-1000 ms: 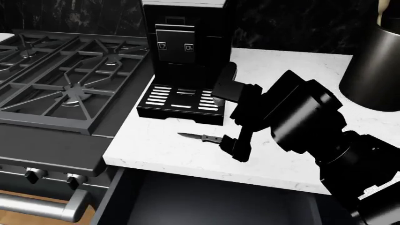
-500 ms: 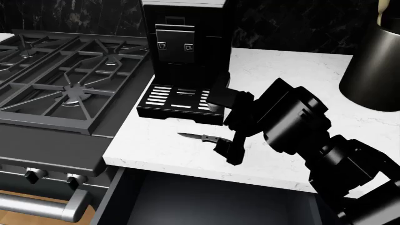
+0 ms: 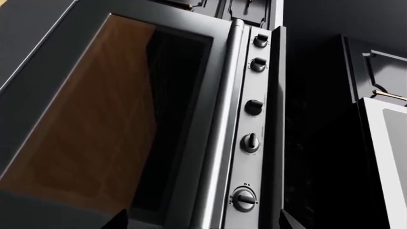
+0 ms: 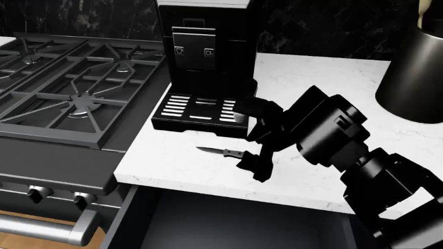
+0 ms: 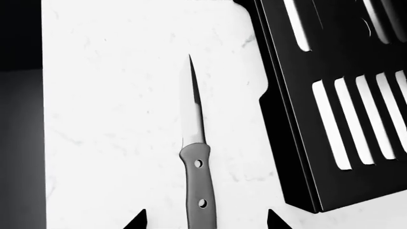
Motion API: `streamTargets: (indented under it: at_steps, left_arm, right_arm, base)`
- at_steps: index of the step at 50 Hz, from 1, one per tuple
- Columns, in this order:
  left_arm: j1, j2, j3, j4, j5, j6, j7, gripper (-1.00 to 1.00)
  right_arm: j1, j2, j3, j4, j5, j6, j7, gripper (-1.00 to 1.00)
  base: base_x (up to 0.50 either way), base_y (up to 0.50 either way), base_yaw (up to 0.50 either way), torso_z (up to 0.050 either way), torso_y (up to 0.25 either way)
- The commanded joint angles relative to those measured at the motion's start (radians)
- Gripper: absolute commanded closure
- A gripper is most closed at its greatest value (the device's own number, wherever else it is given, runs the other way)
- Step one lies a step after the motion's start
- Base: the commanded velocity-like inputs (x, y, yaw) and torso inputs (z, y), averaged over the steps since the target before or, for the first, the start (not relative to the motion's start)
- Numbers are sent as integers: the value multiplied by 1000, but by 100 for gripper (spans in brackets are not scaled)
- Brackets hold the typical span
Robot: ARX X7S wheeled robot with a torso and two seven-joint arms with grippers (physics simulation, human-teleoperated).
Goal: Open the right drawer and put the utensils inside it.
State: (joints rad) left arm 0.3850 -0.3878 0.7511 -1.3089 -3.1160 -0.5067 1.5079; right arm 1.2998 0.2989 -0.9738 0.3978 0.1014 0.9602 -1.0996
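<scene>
The knife lies flat on the white marble counter, near its front edge and just in front of the coffee machine's drip tray, with its long axis running roughly along that front edge, the pointed blade toward the stove and the grey two-holed handle toward the right end effector. That end effector hangs directly over the handle end with its jaws spread apart; in the right wrist view its two fingertips straddle the handle on either side, not yet touching it, so the handle lies crosswise between them, well set for a pinch, I judge. The right arm is plainly the nearer one. The left end effector is off by the oven door and its row of knobs; only the tips show, set wide apart, so it appears open and empty. Below the counter's front edge the right drawer stands pulled out, its dark grey inside showing nothing. Only one knife is visible.
</scene>
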Motion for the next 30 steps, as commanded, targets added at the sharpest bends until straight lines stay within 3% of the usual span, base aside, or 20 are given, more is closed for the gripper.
streamTargets:
  at_steps: [1,12,13,30]
  left_arm:
    - [-3,-1,12,0,1,4,8,-100]
    - [-3,-3,16,0,1,-2,16,-100]
    - [-3,-3,17,0,1,-3,17,-100]
    - [-6,-2,38,0,2,-3,39,-100]
  right_arm:
    - [-111,-30,-76,93,-35,-62,77,-100]
    - [-124,-30,-86,107,-40,-83,87,-100]
    - [-124,-30,-85,107,-39,-83,87,100]
    - [-134,-25,-93,90,-47,-99,110,100]
  base:
    - [-1,3,5,0,0]
    - [2,3,5,0,0]
    - [11,6,6,0,0]
    - [3,4,7,0,0]
